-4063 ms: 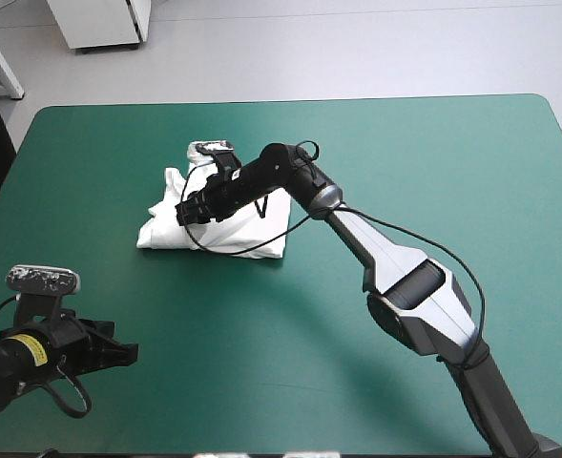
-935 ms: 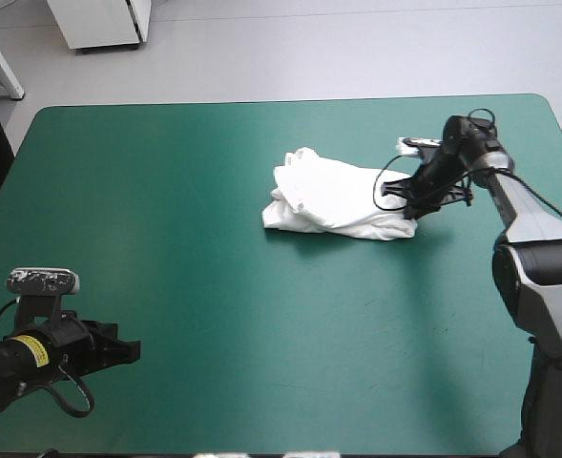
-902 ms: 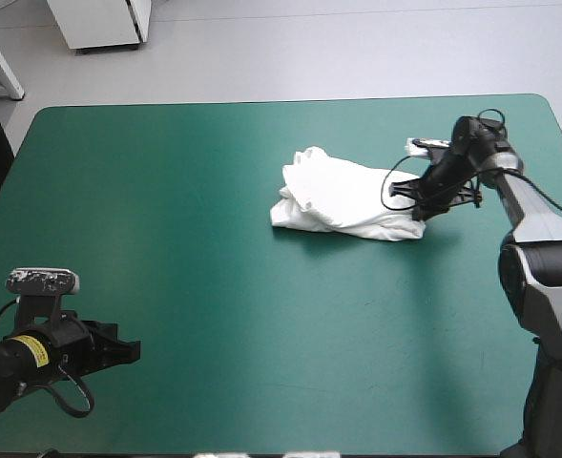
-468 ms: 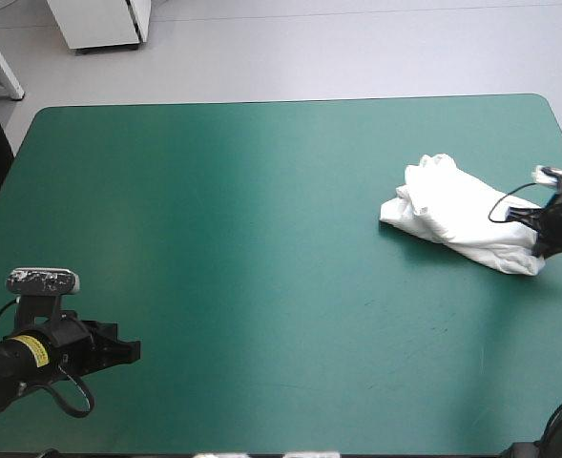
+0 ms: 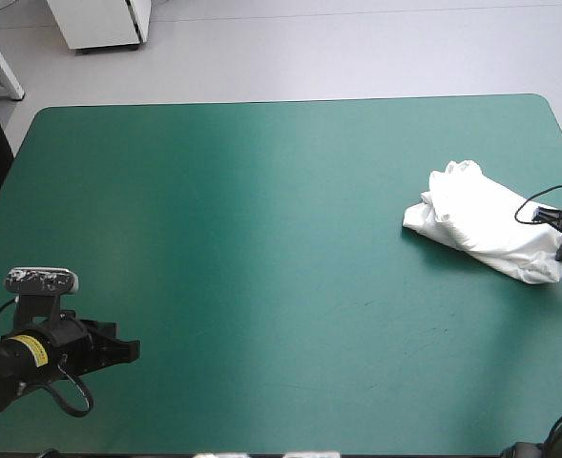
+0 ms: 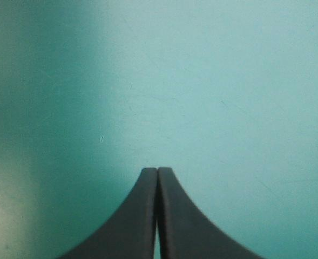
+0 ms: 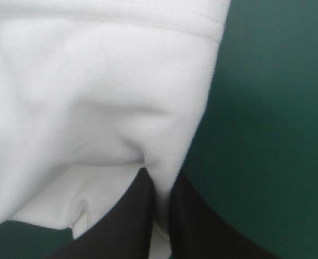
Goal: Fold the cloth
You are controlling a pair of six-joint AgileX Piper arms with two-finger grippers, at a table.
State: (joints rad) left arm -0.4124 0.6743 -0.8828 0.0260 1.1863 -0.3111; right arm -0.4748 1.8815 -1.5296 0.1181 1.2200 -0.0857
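At the near left corner of the table (image 5: 261,248) the left gripper (image 6: 157,171) is held well above the teal-green cover. Its black fingers are pressed together tip to tip, and only bare cover is seen ahead of it. Toward the right edge, approx. mid-depth, the T-shirt (image 5: 486,221) is laid as a crumpled white bundle. Its right end is pinched by the right gripper (image 7: 160,181), fingers all but closed on a fold of cloth. A stitched line, prob. a hem, is seen across the cloth ahead of them. In the high view that gripper is cut off at the picture's edge & most of its arm is hidden. Whether the pinched end rests on the cover can't be told.
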